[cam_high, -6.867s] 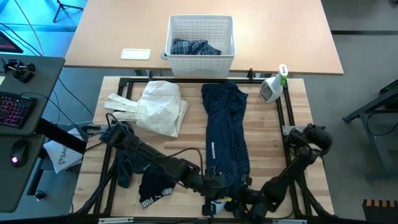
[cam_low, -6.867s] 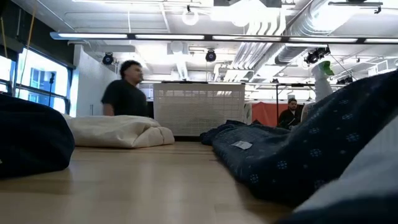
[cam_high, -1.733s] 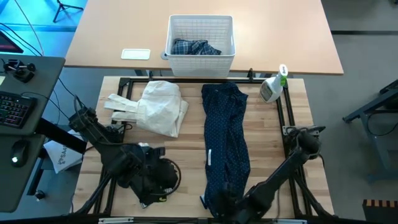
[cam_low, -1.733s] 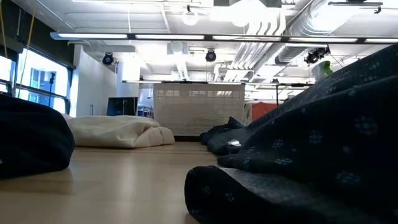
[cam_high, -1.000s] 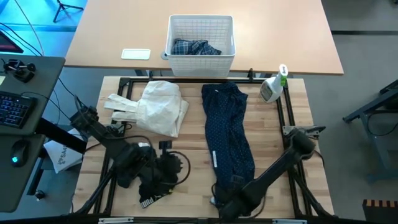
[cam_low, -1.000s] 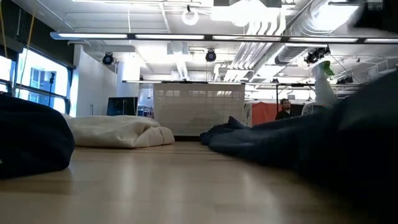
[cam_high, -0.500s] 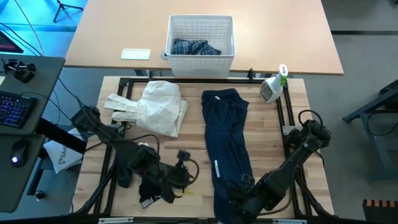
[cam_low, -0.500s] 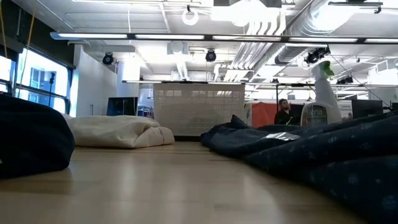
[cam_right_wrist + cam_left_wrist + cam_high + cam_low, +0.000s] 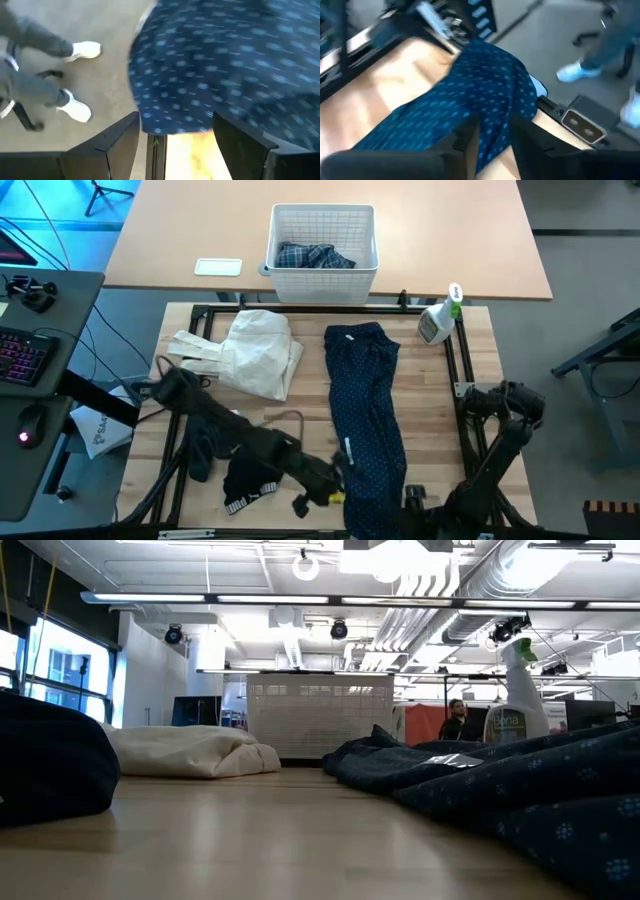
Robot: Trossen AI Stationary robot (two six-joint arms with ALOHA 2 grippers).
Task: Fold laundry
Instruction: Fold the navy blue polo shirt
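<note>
Change: since half a second ago your left gripper (image 9: 318,498) has mostly turned in place near the navy shirt's near hem, and your right gripper (image 9: 415,498) has backed off that hem to the table's near edge.
Table (image 9: 470,355): the wooden worktop carries everything; beyond it stands a lighter desk with the white basket (image 9: 322,275).
Navy shirt (image 9: 366,415): the dotted garment lies in one long strip down the middle, collar end toward the basket, near hem overhanging the front edge — probably stretched flat ready for a fold.
Cream garment (image 9: 258,352): bundled at the far left, well apart from the navy shirt.
Plaid shirt (image 9: 314,256): crumpled inside the basket, not yet laid out.
Black pieces (image 9: 250,477): a small dark heap at the near left, beside your left arm.
Spray bottle (image 9: 438,320): upright at the far right corner, clear of the cloth.
Left gripper: fingers (image 9: 465,137) part-way apart, pointed at the hem and not clamped on it.
Right gripper: fingers (image 9: 120,137) wide apart, holding nothing — the hem lies just ahead of them.
Person: shoes and trouser legs (image 9: 35,65) stand on the floor by the table.
</note>
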